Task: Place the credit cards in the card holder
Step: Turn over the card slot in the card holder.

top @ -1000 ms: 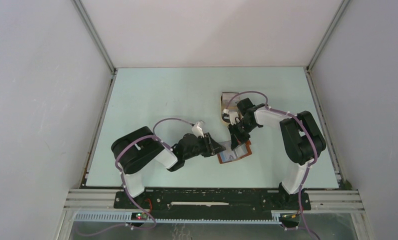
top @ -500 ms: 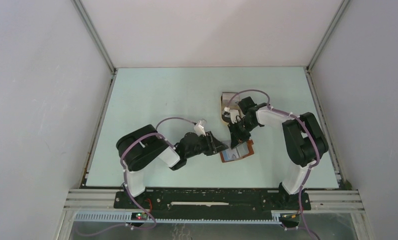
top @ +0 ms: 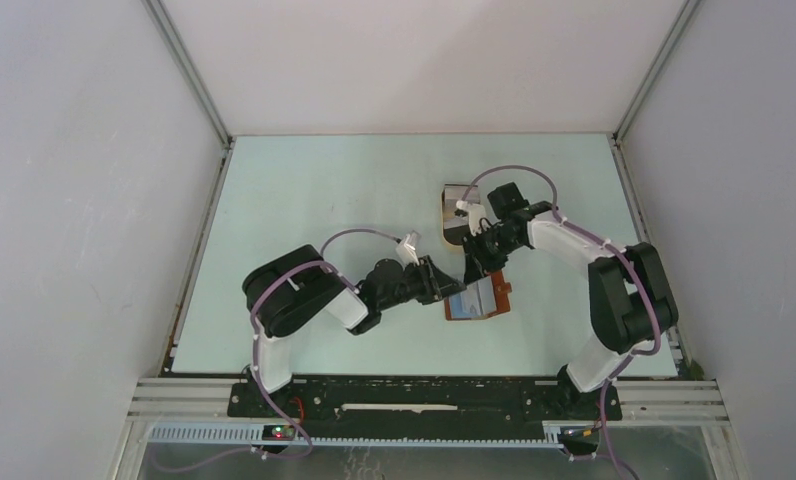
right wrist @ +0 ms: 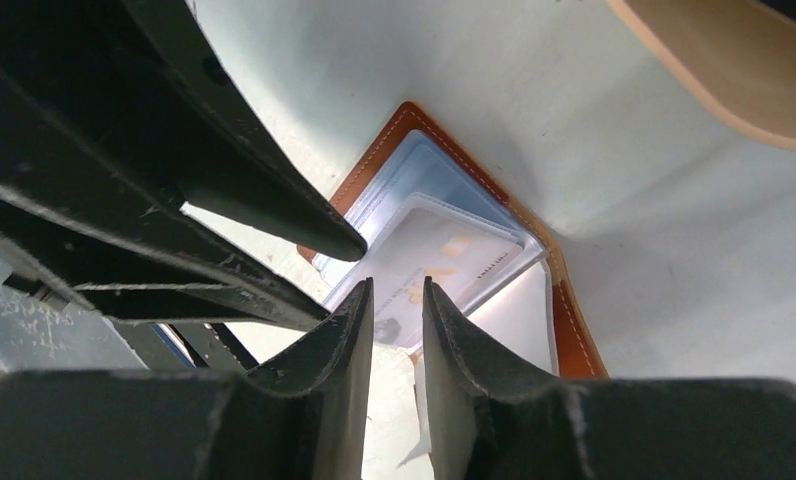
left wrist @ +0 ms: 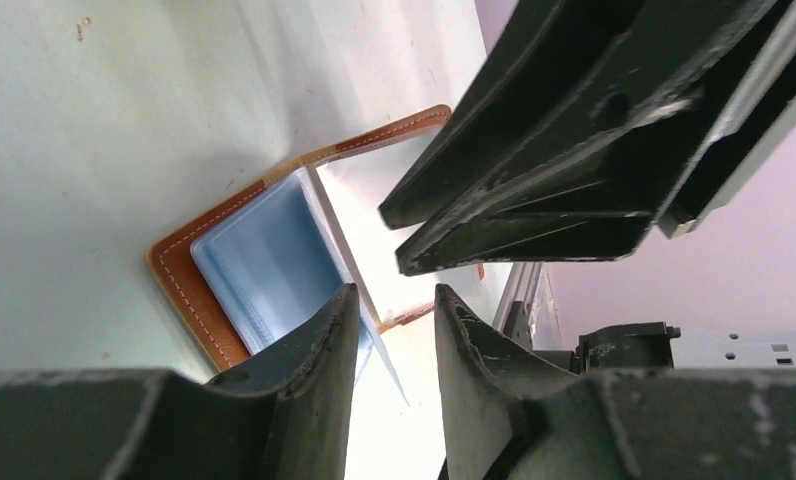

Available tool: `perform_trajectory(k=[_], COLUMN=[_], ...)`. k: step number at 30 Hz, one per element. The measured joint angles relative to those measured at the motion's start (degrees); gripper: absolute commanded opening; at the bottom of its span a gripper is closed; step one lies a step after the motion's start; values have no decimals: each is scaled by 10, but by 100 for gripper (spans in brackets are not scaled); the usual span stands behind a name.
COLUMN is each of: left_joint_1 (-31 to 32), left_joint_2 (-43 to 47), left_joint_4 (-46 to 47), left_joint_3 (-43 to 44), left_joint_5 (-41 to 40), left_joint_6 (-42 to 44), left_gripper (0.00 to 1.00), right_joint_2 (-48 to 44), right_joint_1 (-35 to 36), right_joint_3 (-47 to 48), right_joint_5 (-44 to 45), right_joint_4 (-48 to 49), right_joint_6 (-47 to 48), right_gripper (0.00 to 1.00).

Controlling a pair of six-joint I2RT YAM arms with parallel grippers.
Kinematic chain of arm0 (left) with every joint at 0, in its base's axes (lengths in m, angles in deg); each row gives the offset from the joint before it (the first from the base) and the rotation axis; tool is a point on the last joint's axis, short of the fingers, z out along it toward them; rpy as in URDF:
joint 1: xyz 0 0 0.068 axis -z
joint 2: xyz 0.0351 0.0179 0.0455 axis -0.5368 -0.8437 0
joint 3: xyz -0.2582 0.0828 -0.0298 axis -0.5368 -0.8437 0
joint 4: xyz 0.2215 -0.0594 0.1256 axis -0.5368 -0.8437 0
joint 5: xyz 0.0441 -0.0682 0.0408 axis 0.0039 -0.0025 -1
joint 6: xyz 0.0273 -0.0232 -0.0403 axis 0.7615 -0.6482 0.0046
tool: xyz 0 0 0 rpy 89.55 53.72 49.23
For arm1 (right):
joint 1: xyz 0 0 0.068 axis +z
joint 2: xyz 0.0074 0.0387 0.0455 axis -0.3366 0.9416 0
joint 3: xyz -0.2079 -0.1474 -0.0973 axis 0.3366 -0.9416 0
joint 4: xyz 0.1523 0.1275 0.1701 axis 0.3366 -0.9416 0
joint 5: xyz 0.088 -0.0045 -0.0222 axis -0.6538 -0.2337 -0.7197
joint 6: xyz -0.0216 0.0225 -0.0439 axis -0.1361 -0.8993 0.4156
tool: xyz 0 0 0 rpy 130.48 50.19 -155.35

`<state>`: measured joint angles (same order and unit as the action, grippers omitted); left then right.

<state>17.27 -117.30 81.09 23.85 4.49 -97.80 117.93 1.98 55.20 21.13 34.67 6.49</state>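
Note:
The reddish-brown card holder (top: 489,303) lies open on the table, its clear blue sleeves (left wrist: 259,255) fanned up. A printed pale card (right wrist: 444,272) sits in one sleeve. My left gripper (top: 454,291) is at the holder's left edge. Its jaws stand a little apart, with a thin sleeve sheet (left wrist: 369,320) rising between them (left wrist: 394,300). My right gripper (top: 475,268) hangs just above the holder's far edge. Its jaws (right wrist: 394,300) have a narrow gap, and a thin white edge (right wrist: 420,405) runs along the right finger. Other cards are hidden.
The tan oval tray (top: 453,213) stands just behind the right wrist and also shows in the right wrist view (right wrist: 734,70). The two grippers' fingers nearly meet over the holder. The pale green table (top: 324,200) ends at metal rails on each side.
My left arm has pushed right, up to the holder. My right wrist has drawn back away from the tray. The holder has shifted slightly right.

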Motion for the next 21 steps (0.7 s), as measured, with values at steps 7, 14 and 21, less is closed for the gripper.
perform_trajectory(k=[7,14,21], left_joint_1=[0,0,7], left_joint_2=[-12,-18,-32], left_joint_4=[0,-12,-38], left_joint_3=[20,55,100], left_joint_5=[7,28,52], left_joint_6=[0,0,0], left_gripper=[38,38,38], right_joint_2=[-32,-33,-28], right_joint_1=[-19,-73,-97], right_joint_3=[0,0,0], right_joint_5=[42,83,106], right_joint_4=[-4,-18,-47], right_joint_6=[26,56,80], right_gripper=[28,28,28])
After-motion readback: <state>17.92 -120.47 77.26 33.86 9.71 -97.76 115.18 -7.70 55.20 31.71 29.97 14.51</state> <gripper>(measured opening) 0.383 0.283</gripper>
